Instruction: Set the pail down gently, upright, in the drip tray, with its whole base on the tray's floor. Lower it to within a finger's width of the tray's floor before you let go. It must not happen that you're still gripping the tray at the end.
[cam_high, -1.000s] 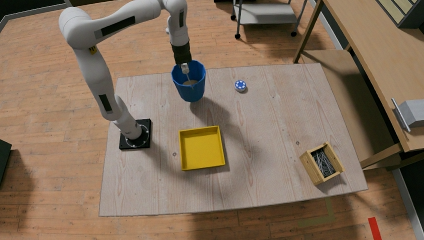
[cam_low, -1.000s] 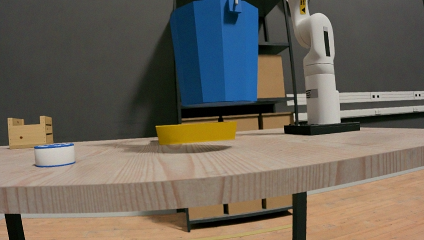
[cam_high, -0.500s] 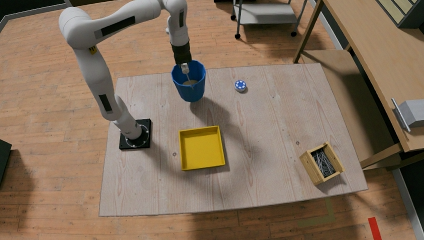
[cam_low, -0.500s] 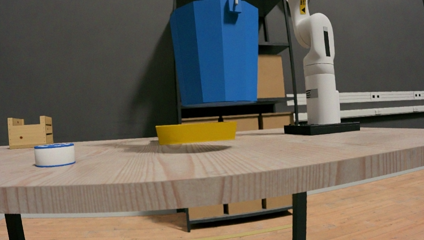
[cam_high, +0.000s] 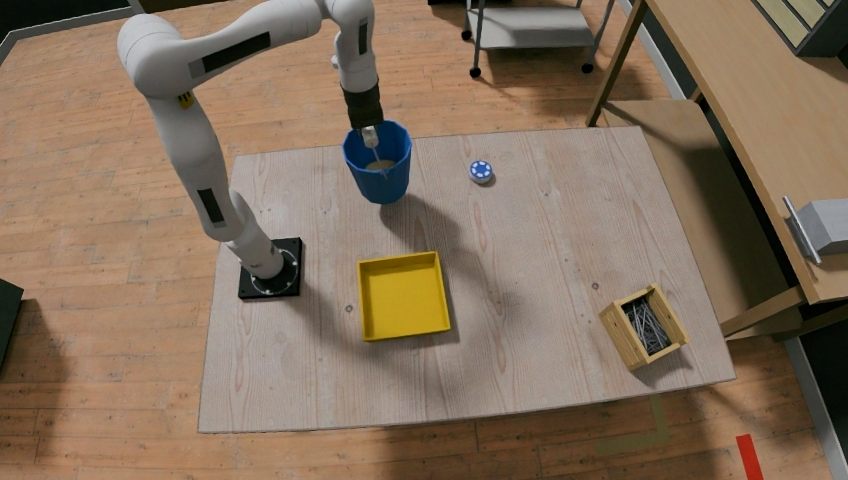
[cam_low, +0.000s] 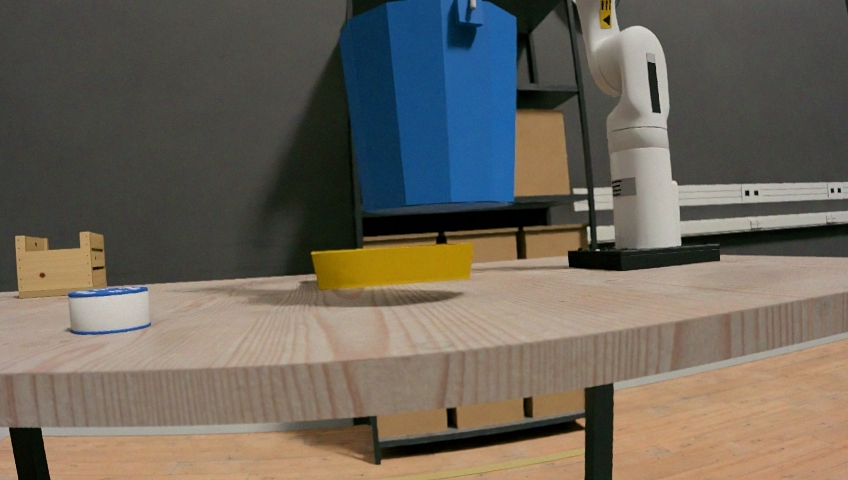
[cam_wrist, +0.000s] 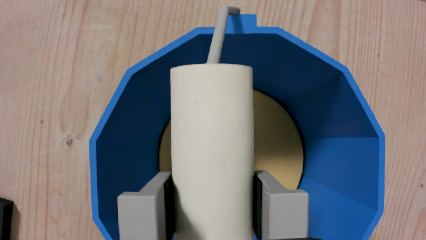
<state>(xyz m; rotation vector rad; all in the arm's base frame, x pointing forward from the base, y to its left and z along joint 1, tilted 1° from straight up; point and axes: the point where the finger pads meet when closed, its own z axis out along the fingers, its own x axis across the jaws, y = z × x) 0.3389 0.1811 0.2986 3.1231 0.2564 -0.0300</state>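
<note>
The blue pail (cam_high: 375, 161) hangs upright in the air, well above the table, over its far edge. My gripper (cam_wrist: 213, 196) is shut on the cream grip of the pail's handle (cam_wrist: 211, 145), seen from above in the wrist view, with the pail's tan floor (cam_wrist: 275, 140) below. In the low side view the pail (cam_low: 429, 107) hangs high above the table top. The yellow drip tray (cam_high: 402, 295) lies flat on the table, nearer the front than the pail; it also shows in the side view (cam_low: 392, 265). The pail is not over the tray.
A white and blue round puck (cam_high: 480, 171) lies to the right of the pail. A wooden crate of nails (cam_high: 644, 325) stands at the table's front right. My arm's base (cam_high: 270, 270) is to the left of the tray.
</note>
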